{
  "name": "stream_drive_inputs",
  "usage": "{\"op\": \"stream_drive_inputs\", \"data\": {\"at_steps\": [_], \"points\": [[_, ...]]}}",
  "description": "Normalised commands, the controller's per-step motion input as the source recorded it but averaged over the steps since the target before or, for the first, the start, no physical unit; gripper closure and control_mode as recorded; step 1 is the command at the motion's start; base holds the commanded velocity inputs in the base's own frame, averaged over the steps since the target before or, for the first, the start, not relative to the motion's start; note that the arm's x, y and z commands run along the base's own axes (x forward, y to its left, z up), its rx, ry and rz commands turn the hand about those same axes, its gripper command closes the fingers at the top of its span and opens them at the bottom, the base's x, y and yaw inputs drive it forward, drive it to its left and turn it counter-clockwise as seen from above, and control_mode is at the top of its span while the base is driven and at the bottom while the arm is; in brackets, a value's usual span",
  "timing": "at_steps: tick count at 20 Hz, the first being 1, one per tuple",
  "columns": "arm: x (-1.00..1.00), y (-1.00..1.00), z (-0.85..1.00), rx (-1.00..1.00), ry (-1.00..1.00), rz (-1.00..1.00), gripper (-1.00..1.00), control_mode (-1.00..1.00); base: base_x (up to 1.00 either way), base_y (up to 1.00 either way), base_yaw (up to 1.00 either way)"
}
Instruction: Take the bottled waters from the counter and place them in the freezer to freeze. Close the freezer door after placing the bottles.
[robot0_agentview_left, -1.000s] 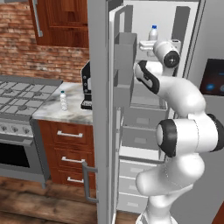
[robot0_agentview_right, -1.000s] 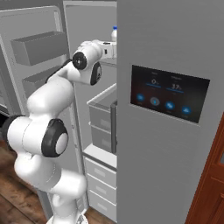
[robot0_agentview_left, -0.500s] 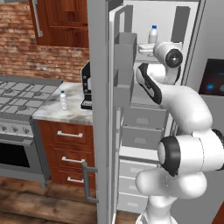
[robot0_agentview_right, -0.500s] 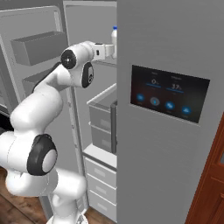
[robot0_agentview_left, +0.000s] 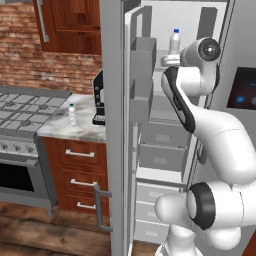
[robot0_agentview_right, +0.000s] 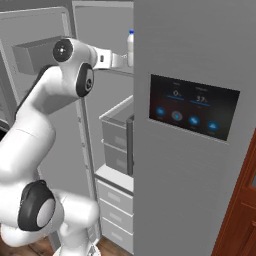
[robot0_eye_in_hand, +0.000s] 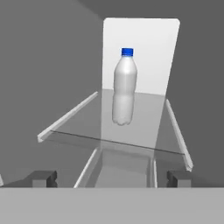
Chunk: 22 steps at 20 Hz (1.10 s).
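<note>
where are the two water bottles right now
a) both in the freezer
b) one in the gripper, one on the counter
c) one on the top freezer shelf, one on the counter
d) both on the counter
c: one water bottle stands upright on the freezer's top shelf, clear of the open gripper; the other bottle stands on the marble counter.

A home kitchen: gas stove (robot0_agentview_left: 25, 107), marble counter (robot0_agentview_left: 75, 131), brick wall (robot0_agentview_left: 30, 55), open freezer (robot0_agentview_left: 170, 150).
</note>
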Motion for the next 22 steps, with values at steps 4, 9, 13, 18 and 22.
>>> {"op": "stream_drive_inputs", "data": {"at_steps": [4,9,13,18,22], "points": [[-0.96,0.06,0.0,0.1,0.23,0.01,-1.0,-1.0,0.0,0.0,0.0],[-0.82,0.15,-0.04,0.04,0.2,0.05,-1.0,-1.0,0.0,0.0,0.0],[-0.82,0.14,-0.41,0.03,0.1,0.05,-1.0,-1.0,0.0,0.0,0.0],[-0.75,0.15,-0.52,0.04,0.0,0.05,-1.0,-1.0,0.0,0.0,0.0],[-0.57,0.28,-0.46,0.0,0.0,0.0,-1.0,-1.0,0.0,0.0,0.0]]}}
